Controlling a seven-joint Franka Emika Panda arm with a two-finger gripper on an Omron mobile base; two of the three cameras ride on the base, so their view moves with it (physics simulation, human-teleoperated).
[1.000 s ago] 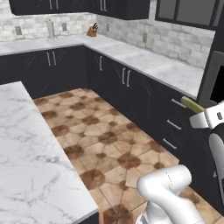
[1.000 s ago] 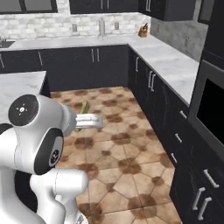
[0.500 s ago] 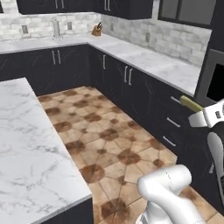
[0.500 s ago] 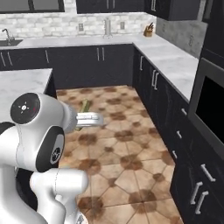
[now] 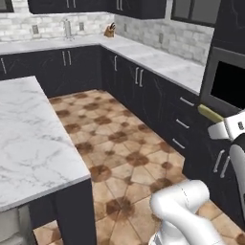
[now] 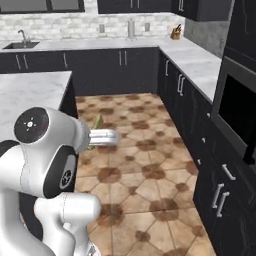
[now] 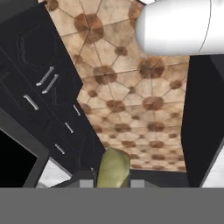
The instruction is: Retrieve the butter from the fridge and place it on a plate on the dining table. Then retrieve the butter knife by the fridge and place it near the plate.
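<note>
While we roll across the kitchen, our gripper [image 7: 113, 183] is clamped on the butter [image 7: 113, 168] — its long axis lies crosswise to the fingers. No plate in sight yet; the table [image 5: 28, 139] lies left of the butter, well apart.

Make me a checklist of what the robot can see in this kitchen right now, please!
Surface: white marble dining table at left, its visible part bare.
Job's things: butter, a dull yellow-olive stick, held out in the air over the tiled floor; it also shows in the left base view.
Clutter: knife block and a tap on the far counter.
Claw: claw shut on the butter.
Cables: nothing seen.
Surroundings: dark cabinets, a black built-in oven, pale brick wall.
</note>
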